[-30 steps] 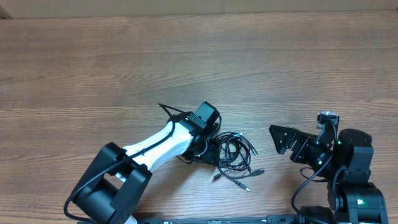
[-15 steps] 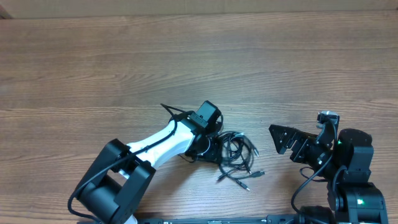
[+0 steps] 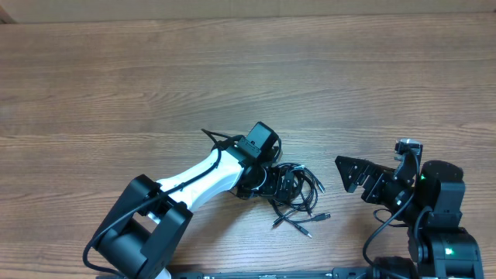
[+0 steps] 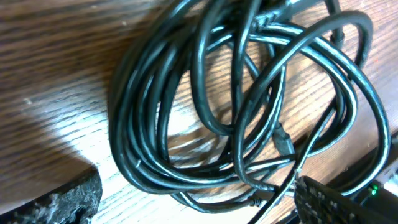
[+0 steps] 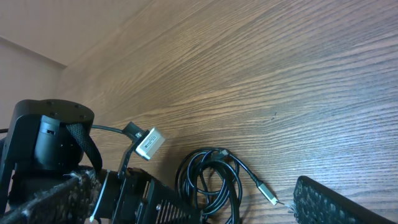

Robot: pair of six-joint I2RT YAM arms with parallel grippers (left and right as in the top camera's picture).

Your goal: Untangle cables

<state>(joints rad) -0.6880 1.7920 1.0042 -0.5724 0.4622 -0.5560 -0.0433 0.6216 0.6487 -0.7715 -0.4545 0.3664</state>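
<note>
From overhead, we are missing part of the cables (image 3: 294, 180) under the left gripper (image 3: 271, 184), and their plugs are looking too small to tell apart. In the left wrist view they are running off the top edge, and both fingers (image 4: 56, 202) are being cropped at the bottom.

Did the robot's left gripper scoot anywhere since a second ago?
Yes. The left gripper slid a little to the right, further onto the cables and closer to the right gripper, which stayed where it was.
</note>
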